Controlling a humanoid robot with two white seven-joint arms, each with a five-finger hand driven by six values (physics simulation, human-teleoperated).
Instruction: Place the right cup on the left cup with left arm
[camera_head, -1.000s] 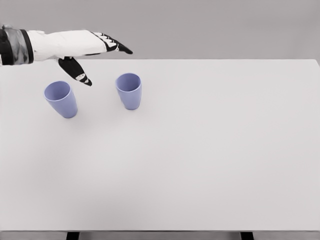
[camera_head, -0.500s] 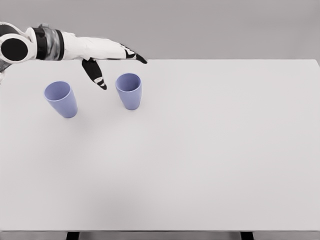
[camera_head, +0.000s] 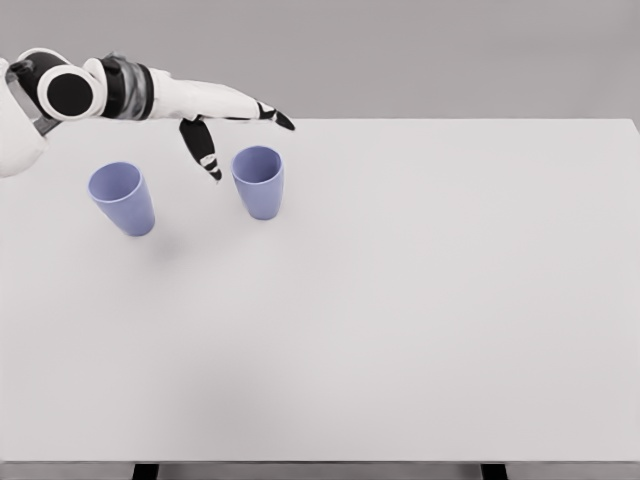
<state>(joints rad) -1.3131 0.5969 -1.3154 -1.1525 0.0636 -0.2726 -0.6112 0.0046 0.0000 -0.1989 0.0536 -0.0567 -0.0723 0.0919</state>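
One left hand (camera_head: 222, 115) spread, thumb beside right cup (camera_head: 258, 181)

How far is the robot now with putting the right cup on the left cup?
Nothing is stacked yet: the right cup and left cup stand apart on the table. The left hand hovers open above the right cup, holding nothing. Grasping, lifting and placing remain.

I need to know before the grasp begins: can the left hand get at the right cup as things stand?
Probably yes: the left hand is open just behind the right cup, nothing between them.
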